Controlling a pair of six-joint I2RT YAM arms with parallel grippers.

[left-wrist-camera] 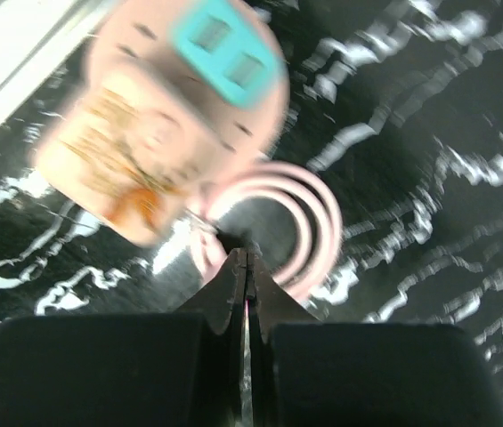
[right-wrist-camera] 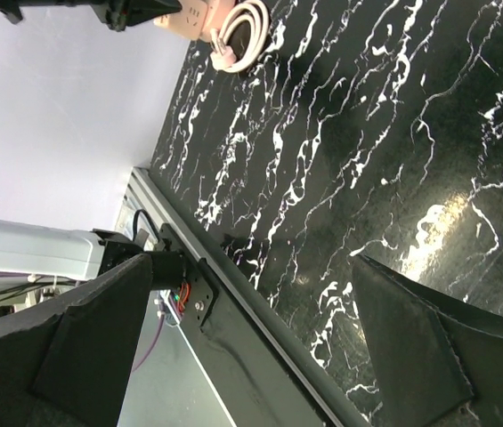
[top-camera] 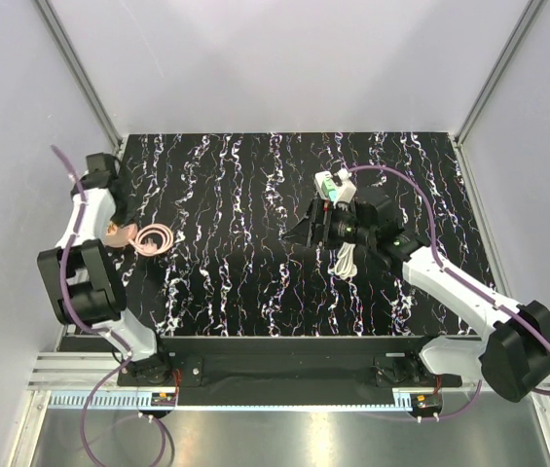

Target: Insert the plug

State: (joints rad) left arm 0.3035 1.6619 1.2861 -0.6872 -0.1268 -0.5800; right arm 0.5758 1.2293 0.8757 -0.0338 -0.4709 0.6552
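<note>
The light-green socket face of the white power strip point(top-camera: 346, 192) sits at mid-right of the table, partly hidden by my right arm. My right gripper point(top-camera: 306, 229) hangs just in front and left of the strip. In the right wrist view it point(right-wrist-camera: 251, 267) is wide open and empty; the white strip does not show there. My left gripper point(top-camera: 124, 226) is at the far left over a pink block with a teal socket face point(left-wrist-camera: 166, 116). It point(left-wrist-camera: 247, 258) is shut, tips just short of the block's pink coiled cord point(left-wrist-camera: 309, 222).
The strip's coiled white cord point(top-camera: 346, 258) lies under my right wrist. The pink block point(top-camera: 114, 233) and its cord point(top-camera: 154, 238) lie near the table's left edge. The front rail point(right-wrist-camera: 233, 302) runs along the near edge. White walls enclose the table.
</note>
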